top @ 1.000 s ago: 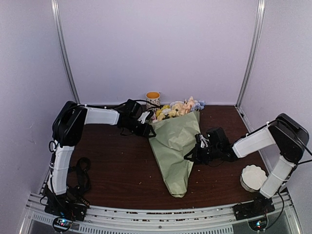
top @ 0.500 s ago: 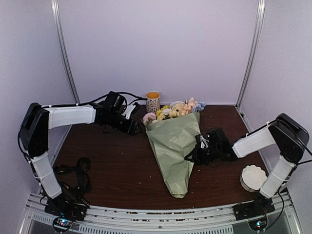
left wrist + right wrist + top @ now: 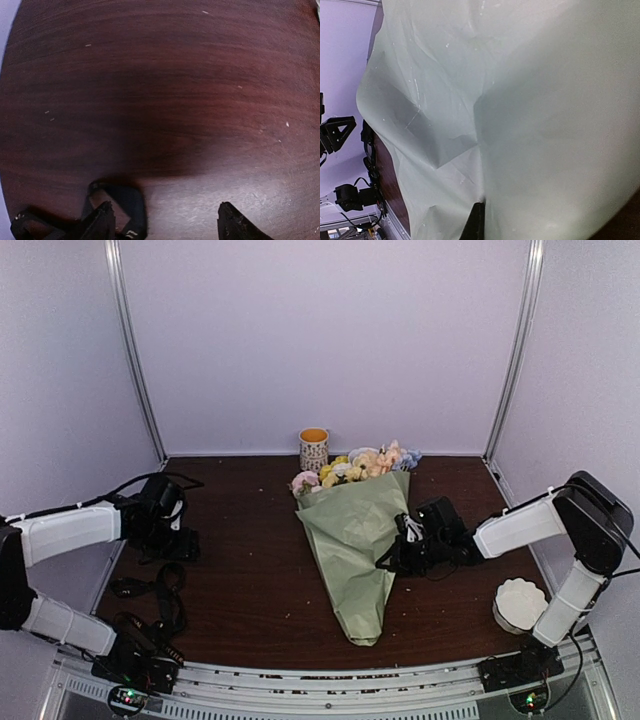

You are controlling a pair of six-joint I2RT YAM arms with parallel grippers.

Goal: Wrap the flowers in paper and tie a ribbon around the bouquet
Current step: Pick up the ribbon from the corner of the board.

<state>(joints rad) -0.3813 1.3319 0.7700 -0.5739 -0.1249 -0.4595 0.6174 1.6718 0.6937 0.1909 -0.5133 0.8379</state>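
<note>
- The thin sage-green paper (image 3: 352,540) lies rolled into a cone around the bunch of small yellow, pink, peach and pale-blue artificial flowers (image 3: 355,462) in the middle of the dark brown wooden table (image 3: 250,530). The blooms point toward the back wall.
- The right gripper (image 3: 392,558) is closed at the cone's right edge. In its wrist view a dark fingertip (image 3: 477,220) sits on a fold, apparently pinching the overlap so that the wrap does not spring open.
- The left gripper (image 3: 164,222) is open and empty, with its fingers spread above the bare table.
- The long, narrow black ribbon (image 3: 136,210) lies in a loose loop just beside the left fingertip.
- The ribbon looks light, flat and floppy, so a pinch on a raised part of the loop should be easier than one where it lies flat on the wood.
- The paper looks as if it creases and tears easily, and the cone's narrow waist seems the safest place to hold and tie it.
</note>
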